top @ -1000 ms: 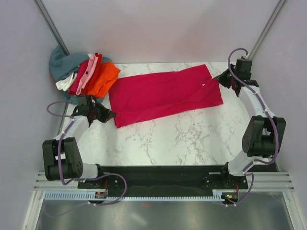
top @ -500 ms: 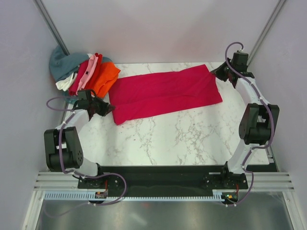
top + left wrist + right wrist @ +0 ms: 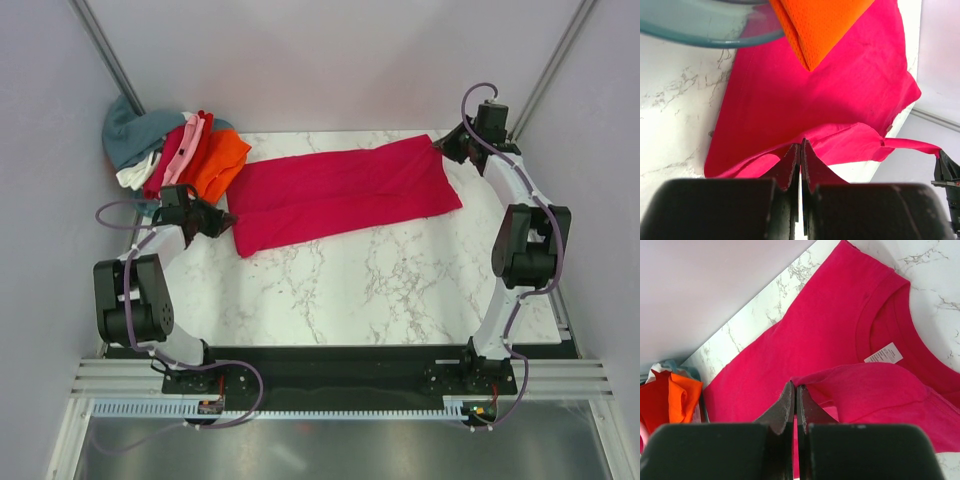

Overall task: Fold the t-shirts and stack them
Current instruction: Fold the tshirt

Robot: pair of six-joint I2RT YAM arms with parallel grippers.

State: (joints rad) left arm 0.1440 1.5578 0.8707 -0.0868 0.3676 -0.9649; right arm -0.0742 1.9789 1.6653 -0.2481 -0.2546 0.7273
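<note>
The smooth crimson t-shirt is lying as a long strip across the marbled bench, with crumpled orange, red and pink t-shirts bunching in a teal tub at the far-left corner. I am pinching cloth at both ends of the crimson one, my left end effector clamped on its left edge and my right end effector clamped on a fold beside the white neck label.

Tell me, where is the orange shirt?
In the top view the orange shirt lies on the pile at the far left corner of the table, right beside the left end of the spread crimson shirt.
</note>
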